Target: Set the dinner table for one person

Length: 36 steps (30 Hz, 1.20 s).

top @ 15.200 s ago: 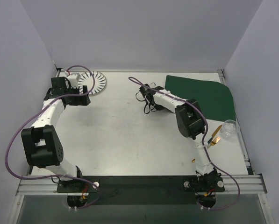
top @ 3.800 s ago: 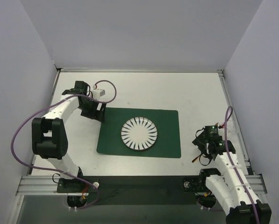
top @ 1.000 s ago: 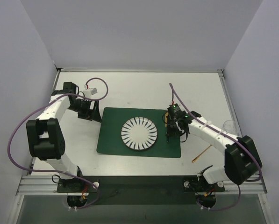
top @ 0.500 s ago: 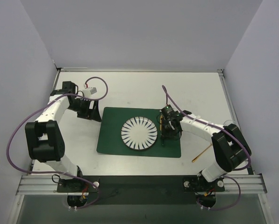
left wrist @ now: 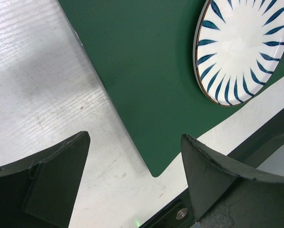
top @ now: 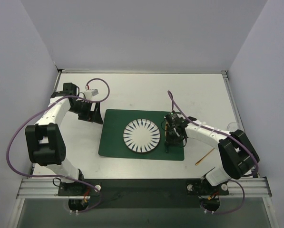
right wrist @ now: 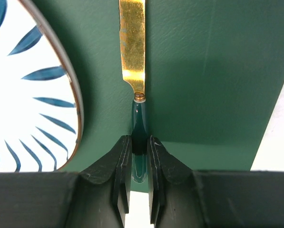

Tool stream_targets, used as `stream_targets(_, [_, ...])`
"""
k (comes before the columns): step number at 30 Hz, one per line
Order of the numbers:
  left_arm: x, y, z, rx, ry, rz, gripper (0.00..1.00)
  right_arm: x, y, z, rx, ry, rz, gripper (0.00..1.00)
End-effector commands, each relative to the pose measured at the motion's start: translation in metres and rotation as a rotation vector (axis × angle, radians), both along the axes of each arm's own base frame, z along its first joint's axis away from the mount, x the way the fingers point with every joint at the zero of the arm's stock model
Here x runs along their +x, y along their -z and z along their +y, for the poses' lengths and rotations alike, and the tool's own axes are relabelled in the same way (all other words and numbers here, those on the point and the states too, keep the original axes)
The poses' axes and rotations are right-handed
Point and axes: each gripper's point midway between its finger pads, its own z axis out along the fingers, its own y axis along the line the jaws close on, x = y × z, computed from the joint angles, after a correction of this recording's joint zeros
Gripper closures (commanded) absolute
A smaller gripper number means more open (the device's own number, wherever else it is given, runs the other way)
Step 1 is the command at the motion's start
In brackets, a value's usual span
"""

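Note:
The dinner table [top: 146, 90] is a white top with a dark green placemat [top: 112, 137] in its middle. A white plate with blue rays [top: 141, 136] sits on the mat. My right gripper [top: 170, 141] is shut on the dark green handle of a knife [right wrist: 139, 121]. The gold blade [right wrist: 132, 42] points away, low over the mat and just right of the plate [right wrist: 27, 95]. Beside the mat's far left corner, my left gripper [left wrist: 134, 159] stands wide open with nothing in it. From above, it [top: 92, 114] is seen left of the mat.
A thin gold utensil [top: 205, 156] lies on the bare table right of the mat. A clear glass [top: 233, 126] peeks out behind my right arm's elbow. The metal rail [top: 142, 187] runs along the near edge.
My right gripper, now holding the knife, has moved toward the near edge beside the plate. The left arm is now still.

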Motion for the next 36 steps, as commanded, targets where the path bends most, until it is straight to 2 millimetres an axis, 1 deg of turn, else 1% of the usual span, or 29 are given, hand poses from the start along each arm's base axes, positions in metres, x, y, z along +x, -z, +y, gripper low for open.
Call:
stream_targets(1, [0.003, -0.018, 0.002, 0.002, 0.008, -0.063, 0.12, 0.006, -0.026, 0.003, -0.01, 0.001, -0.053, 1.0])
stream_targets(2, [0.003, -0.017, 0.002, -0.001, 0.01, -0.06, 0.12, 0.008, -0.029, 0.005, -0.004, 0.001, -0.058, 1.0])
stream_targets(4, [0.004, -0.017, 0.002, -0.001, 0.01, -0.063, 0.12, 0.006, -0.028, 0.007, -0.001, 0.004, -0.051, 1.0])
stream_targets(10, [0.003, -0.015, 0.002, 0.001, 0.016, -0.059, 0.12, -0.004, -0.012, -0.003, -0.036, 0.021, -0.012, 1.0])
stream_targets(16, [0.003, -0.013, 0.003, 0.001, 0.017, -0.056, 0.12, -0.007, 0.001, -0.012, -0.081, 0.018, 0.019, 1.0])
stream_targets(21, [0.004, -0.011, 0.003, -0.001, 0.013, -0.048, 0.12, -0.009, 0.01, -0.014, -0.091, 0.008, 0.058, 1.0])
stream_targets(24, [0.005, -0.011, 0.003, 0.002, 0.014, -0.051, 0.12, -0.01, 0.012, -0.014, -0.09, 0.018, 0.064, 1.0])
stream_targets(29, [0.006, -0.009, 0.003, 0.002, 0.011, -0.047, 0.12, -0.007, 0.009, -0.011, -0.071, 0.032, 0.051, 1.0])
stream_targets(32, [0.006, -0.008, 0.004, 0.003, 0.011, -0.043, 0.12, -0.012, 0.01, -0.012, -0.068, 0.044, 0.061, 1.0])
stream_targets(33, [0.006, -0.009, 0.004, 0.003, 0.01, -0.044, 0.12, -0.018, 0.013, -0.014, -0.07, 0.042, 0.077, 1.0])
stream_targets(36, [0.006, -0.008, 0.003, 0.003, 0.01, -0.044, 0.12, -0.022, 0.013, -0.015, -0.064, 0.052, 0.077, 1.0])
